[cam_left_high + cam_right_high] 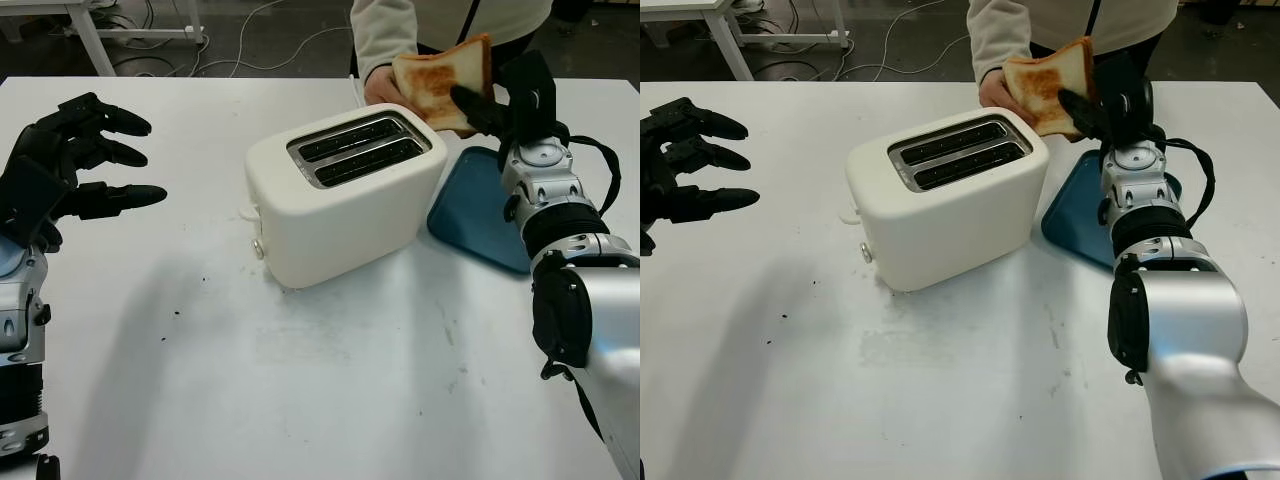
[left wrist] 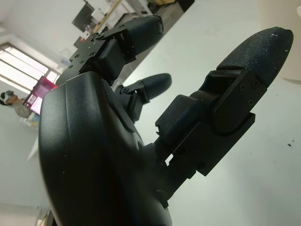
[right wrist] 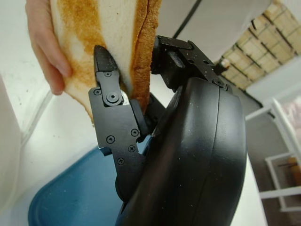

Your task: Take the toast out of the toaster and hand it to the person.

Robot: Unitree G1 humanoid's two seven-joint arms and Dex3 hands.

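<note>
A: Where is the toast (image 1: 441,82)?

B: Out of the toaster (image 1: 340,195), raised above the tabletop (image 1: 330,380) near its far edge, just past the toaster's far right corner. Browned face with a paler border.

A: State of the right robot hand (image 1: 492,108)?

B: Pinching the toast. In the right wrist view one black finger (image 3: 106,80) lies on the browned face, with the rest of the hand against the other side of the slice, so the slice is clamped between them.

A: The person?

B: Standing at the far edge in a light sleeve (image 1: 992,35). The person's hand (image 1: 379,88) grips the opposite edge of the same slice. Both hands are on the toast at once.

A: Toaster?

B: White, two slots, near the tabletop's centre and turned at an angle. Both slots look dark. I cannot tell if anything sits deep inside.

A: Anything else on the surface?

B: A blue tray (image 1: 480,215) lies flat just beside the toaster, toward the right edge, under the right forearm. A few dark crumbs (image 1: 178,312) are scattered on the near left part.

A: Left robot hand (image 1: 70,160)?

B: At the left edge, well apart from the toaster, open and holding nothing, fingers pointing toward the toaster. It is held above the surface.
</note>
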